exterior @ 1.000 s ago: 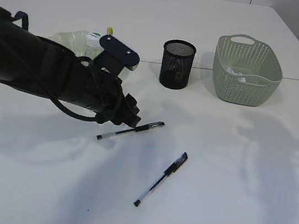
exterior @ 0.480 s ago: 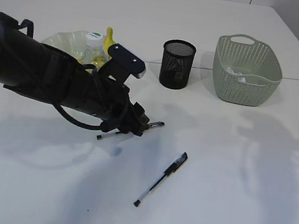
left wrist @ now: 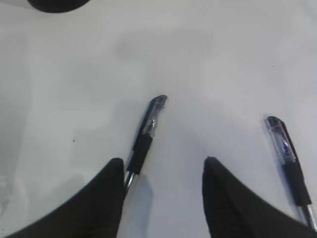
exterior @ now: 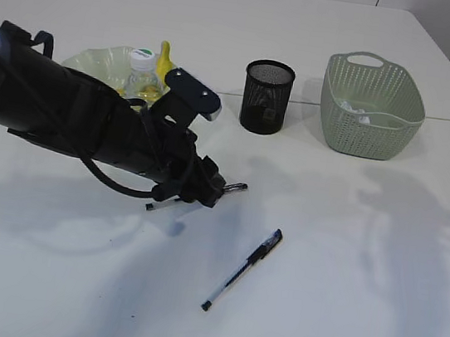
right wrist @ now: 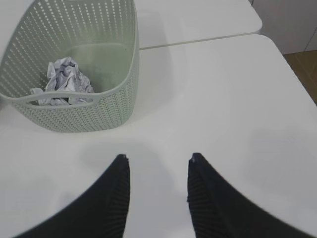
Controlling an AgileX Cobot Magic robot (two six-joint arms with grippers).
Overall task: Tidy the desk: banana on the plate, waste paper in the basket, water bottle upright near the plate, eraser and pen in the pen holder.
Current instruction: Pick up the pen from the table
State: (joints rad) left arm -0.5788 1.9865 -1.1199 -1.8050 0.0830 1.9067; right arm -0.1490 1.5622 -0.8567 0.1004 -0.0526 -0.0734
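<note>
Your left gripper [left wrist: 161, 198] sits low over the desk [exterior: 346, 261] with its jaws apart, holding nothing; the nearer pen [left wrist: 144, 136] lies on the desk with its barrel running under the left finger [left wrist: 106, 198], and whether they touch you cannot tell. The second pen [left wrist: 290, 166] lies well to the right of that, clear of the fingers. Behind the arm, the water bottle [exterior: 141, 73] stands upright against the plate [exterior: 98, 60], with the banana [exterior: 165, 55] on it. Farther right stand the pen holder [exterior: 266, 97] and the basket [exterior: 372, 105]. Your right gripper [right wrist: 156, 198] hovers spread and empty near the basket, which holds the waste paper [right wrist: 64, 79].
</note>
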